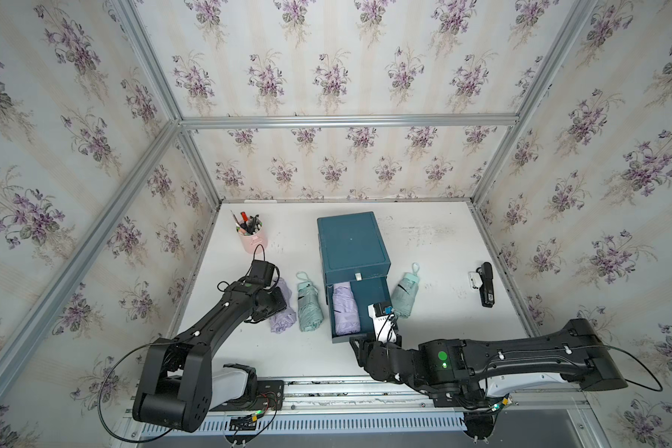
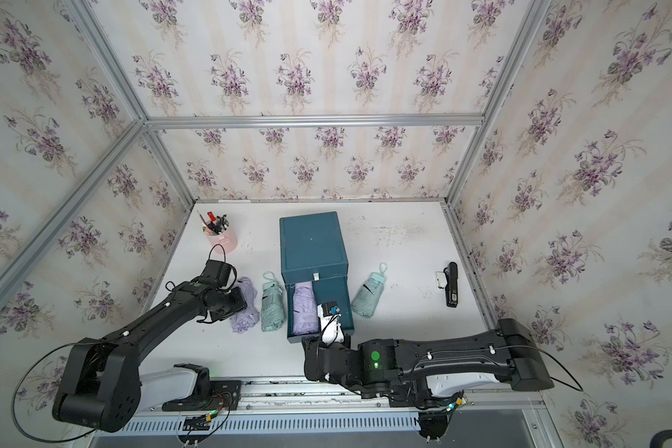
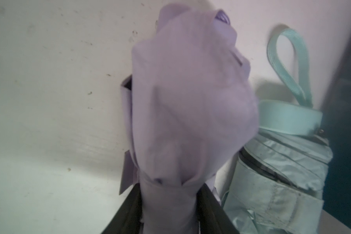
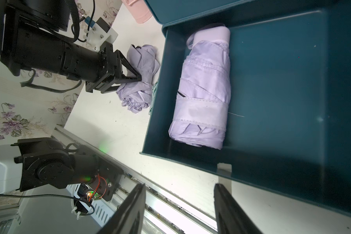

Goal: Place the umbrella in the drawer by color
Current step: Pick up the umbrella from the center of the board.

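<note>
You're working in a robot lab cell dressed up as a home room: floral wallpaper (image 1: 326, 58) panels sit in bare aluminium framing (image 1: 346, 121). Your left arm (image 1: 214, 326) and right arm (image 1: 520, 349) mount on a metal rail (image 1: 326, 391) beside a scuffed white table (image 1: 443, 248) holding a pink pen cup (image 1: 253, 241) and the drawer (image 1: 352, 242).

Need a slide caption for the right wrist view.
Left pincer clamps a loose lilac umbrella on the table; its twin already lies in the open drawer.
</note>
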### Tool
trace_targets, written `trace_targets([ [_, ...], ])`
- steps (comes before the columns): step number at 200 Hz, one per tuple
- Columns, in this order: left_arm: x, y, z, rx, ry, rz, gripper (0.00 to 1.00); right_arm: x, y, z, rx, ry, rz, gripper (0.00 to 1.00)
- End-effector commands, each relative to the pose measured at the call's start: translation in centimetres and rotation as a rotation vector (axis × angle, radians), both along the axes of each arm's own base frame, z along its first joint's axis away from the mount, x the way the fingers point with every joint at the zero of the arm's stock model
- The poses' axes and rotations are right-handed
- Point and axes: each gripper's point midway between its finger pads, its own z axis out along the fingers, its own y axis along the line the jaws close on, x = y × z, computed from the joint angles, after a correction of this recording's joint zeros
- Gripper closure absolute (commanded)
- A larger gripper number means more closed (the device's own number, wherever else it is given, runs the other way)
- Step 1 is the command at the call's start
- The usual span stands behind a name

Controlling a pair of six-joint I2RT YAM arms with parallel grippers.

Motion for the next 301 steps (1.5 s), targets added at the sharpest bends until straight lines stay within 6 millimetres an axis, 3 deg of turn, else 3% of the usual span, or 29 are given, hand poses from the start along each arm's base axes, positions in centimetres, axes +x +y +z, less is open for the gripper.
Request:
trace_targets([
  [1,-0.6,-0.1,-0.6,-0.007,0.02,-0.01,0.67,0.1,0.0,0.4,0.006,-0.002,-0.007,0.42],
  [24,-0.7,-0.6,-0.2,-0.038,0.007,-0.008,0.8,0.0,0.3,1.5,0.021,-0.012,0.007,0.42],
  [58,-0.4,-0.8,2.0,-0.063,-0.063,0.0,1.0,0.5,-0.1,2.5,0.02,-0.034,-0.016,0.42],
  [102,0.3,-1.7,7.5,-0.124,-0.205,-0.026,1.0,1.8,-1.1,3.0,0.016,-0.073,-0.12,0.39],
  [132,0.6,-3.2,13.1,-0.232,-0.368,-0.056,1.0,2.0,-0.6,4.6,0.063,-0.103,-0.102,0.39],
  [172,-0.6,-5.2,19.7,-0.405,-0.568,-0.095,1.0,2.0,0.4,7.6,0.137,-0.143,-0.046,0.39],
  [205,-2.0,-7.2,23.3,-0.586,-0.661,-0.13,1.0,1.9,1.3,9.8,0.208,-0.153,0.014,0.37],
  [254,-3.1,-11.1,26.1,-0.809,-0.703,-0.245,1.0,1.4,2.9,11.6,0.365,-0.071,0.15,0.33],
  [301,-3.9,-13.1,26.0,-0.868,-0.722,-0.273,1.0,0.7,3.4,14.3,0.532,-0.067,0.243,0.26],
])
